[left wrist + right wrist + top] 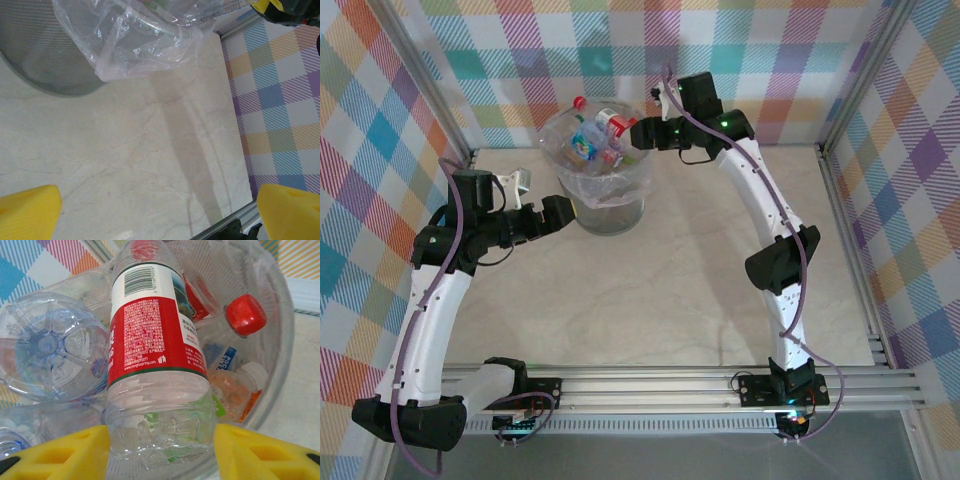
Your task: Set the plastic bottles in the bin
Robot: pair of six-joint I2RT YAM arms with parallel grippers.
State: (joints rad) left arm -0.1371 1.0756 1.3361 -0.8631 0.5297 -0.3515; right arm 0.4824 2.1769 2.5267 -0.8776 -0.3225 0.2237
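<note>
The right gripper's jaws clamp a bottle by its base, above the bin. The bin is heaped (near its rim), so a release could roll the bottle out. The left gripper hangs beside the bin, jaws apart.

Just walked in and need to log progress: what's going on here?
The right gripper holds a red-labelled plastic bottle over the bin, which is piled with other bottles. The left gripper is open and empty, high over the table beside the bin.
</note>
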